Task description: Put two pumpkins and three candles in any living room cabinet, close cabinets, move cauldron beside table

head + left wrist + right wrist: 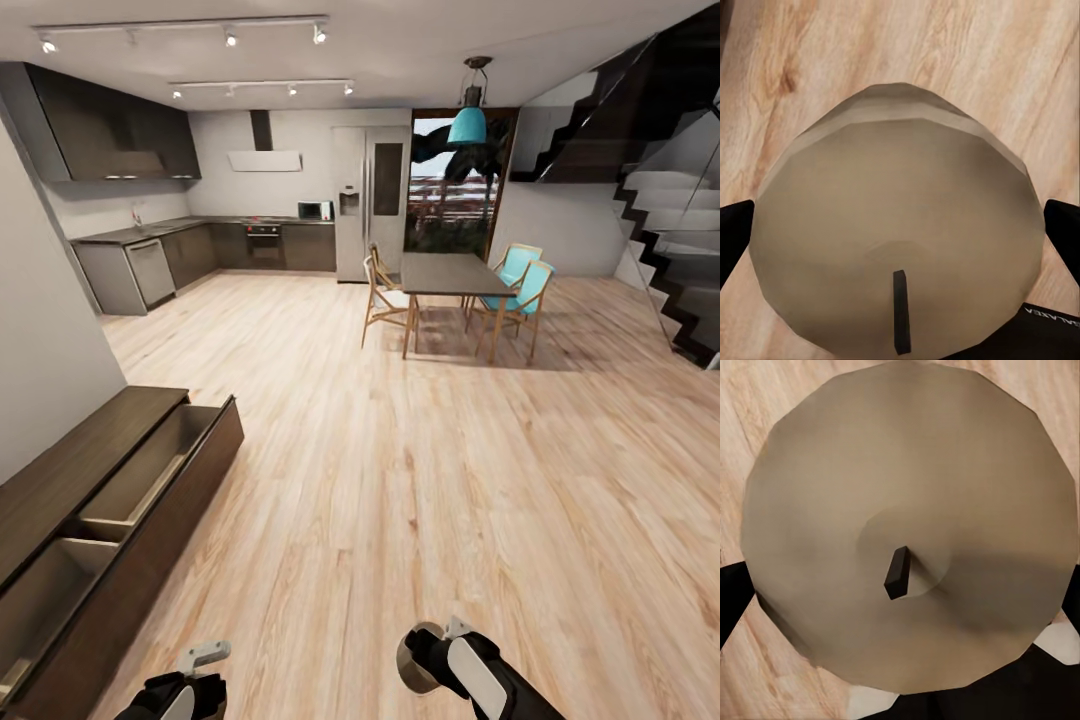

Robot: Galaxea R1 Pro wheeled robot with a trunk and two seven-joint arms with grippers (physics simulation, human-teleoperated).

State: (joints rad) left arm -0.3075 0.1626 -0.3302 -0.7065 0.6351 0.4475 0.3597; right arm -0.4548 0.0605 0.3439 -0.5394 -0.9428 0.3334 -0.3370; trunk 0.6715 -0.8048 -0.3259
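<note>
Pale wood-plank floor (420, 480) (low dark cabinet (60, 470), dining table (450, 272))

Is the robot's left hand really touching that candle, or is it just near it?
Touching. In the left wrist view the tan candle sits between the left gripper, its dark fingers pressed against both sides with no wood floor showing between.

A tan candle (896, 240) with a flat top and a short dark wick sits clamped between the fingers of my left pincer (900, 232), above the wooden floor. A second tan candle (907, 521), its wick leaning, is gripped in my right pincer (904, 600). Ahead and left of my left pincer, the low dark brown cabinet (110, 440) has two drawers pulled open.
</note>
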